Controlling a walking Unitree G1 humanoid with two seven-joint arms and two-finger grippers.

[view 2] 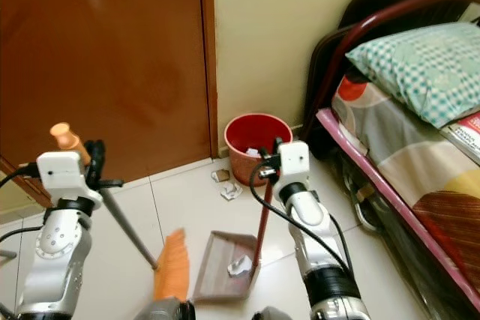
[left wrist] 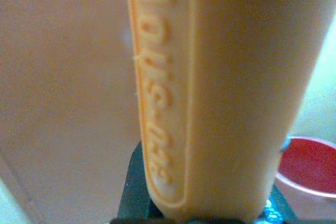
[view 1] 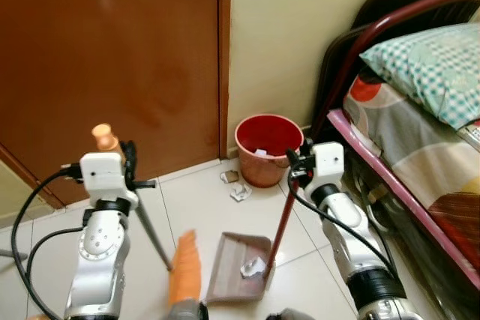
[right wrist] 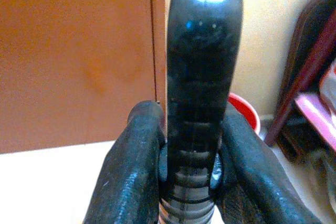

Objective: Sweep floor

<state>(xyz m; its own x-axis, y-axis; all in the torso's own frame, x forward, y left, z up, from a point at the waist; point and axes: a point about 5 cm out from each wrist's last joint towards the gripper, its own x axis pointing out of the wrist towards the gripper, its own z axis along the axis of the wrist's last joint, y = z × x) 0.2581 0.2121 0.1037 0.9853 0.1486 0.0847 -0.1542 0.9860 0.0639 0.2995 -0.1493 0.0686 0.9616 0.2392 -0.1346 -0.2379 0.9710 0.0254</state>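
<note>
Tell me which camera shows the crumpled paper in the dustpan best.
The left eye view: the crumpled paper lies in plain sight in the dustpan. The right eye view gives it about as large; the wrist views look at the handles instead.

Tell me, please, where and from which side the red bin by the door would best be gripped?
Probably the red bin by its rim, on the side facing the robot, one finger inside. It stands upright and open-topped, with wall close behind; its body looks too wide to span.

Orange broom (view 1: 184, 267), mauve dustpan (view 1: 238, 266), red bin (view 1: 268, 148), brown door (view 1: 112, 58), teal-checked pillow (view 1: 427, 65).
</note>
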